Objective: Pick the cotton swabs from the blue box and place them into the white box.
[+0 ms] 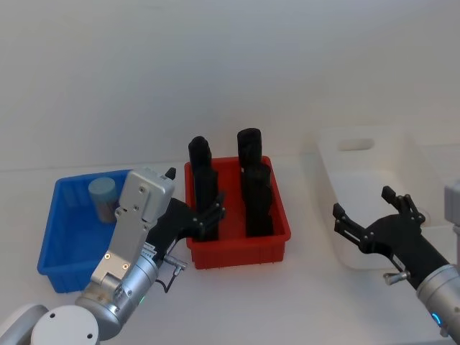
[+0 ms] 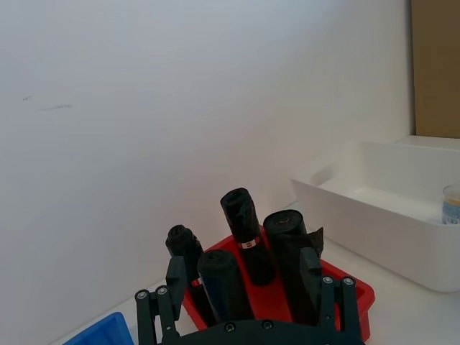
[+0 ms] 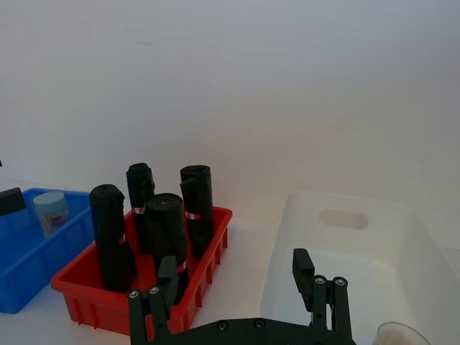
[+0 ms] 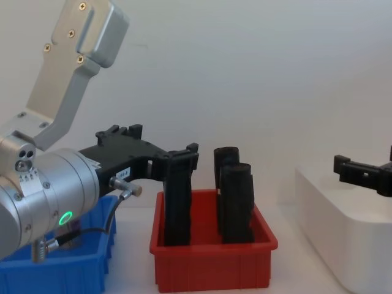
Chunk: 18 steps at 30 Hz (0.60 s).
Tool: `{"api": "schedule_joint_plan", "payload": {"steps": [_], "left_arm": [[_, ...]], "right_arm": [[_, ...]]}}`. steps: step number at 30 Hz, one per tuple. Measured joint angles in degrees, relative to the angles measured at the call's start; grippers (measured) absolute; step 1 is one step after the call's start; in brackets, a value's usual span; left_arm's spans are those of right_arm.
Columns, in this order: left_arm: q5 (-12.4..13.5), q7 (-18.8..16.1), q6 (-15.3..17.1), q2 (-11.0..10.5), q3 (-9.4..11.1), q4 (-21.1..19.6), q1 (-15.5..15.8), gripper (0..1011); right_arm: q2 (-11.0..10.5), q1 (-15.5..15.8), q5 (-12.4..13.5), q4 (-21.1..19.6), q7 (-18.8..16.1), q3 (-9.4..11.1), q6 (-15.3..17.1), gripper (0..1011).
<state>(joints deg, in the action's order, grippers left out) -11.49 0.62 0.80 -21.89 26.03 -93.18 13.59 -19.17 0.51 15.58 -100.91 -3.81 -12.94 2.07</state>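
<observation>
Your left end effector (image 2: pixel 243 260) hovers open and empty at the left edge of the red bin (image 1: pixel 241 251) of black rolls (image 1: pixel 249 154), beside the blue box (image 1: pixel 52 241). Your right end effector (image 1: pixel 364 203) hangs open, gripping nothing, over the white box (image 3: pixel 279 266), where a second tub (image 2: pixel 451 205) sits. Farther back, the cotton swabs (image 1: pixel 103 198) stand upright in the blue box.

We are seeing four black rolls (image 1: pixel 257 194) standing upright in a red bin (image 1: pixel 237 250) — the bin is sitting on a white table (image 1: pixel 287 305).
</observation>
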Motion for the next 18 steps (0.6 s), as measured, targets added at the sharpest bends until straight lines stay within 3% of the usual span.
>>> {"api": "schedule_joint_plan", "payload": {"steps": [9, 18], "left_arm": [[0.00, 0.01, 0.00, 0.00, 0.00, 0.00, 0.00, 1004], [0.00, 0.01, 0.00, 0.00, 0.00, 0.00, 0.00, 1004]], "right_arm": [[1.17, -2.76, -2.84, 3.15, -1.43, -0.32, 0.62, 1002], [3.46, -7.84, -5.36, 9.81, -5.95, -0.99, 0.10, 1001]]}}
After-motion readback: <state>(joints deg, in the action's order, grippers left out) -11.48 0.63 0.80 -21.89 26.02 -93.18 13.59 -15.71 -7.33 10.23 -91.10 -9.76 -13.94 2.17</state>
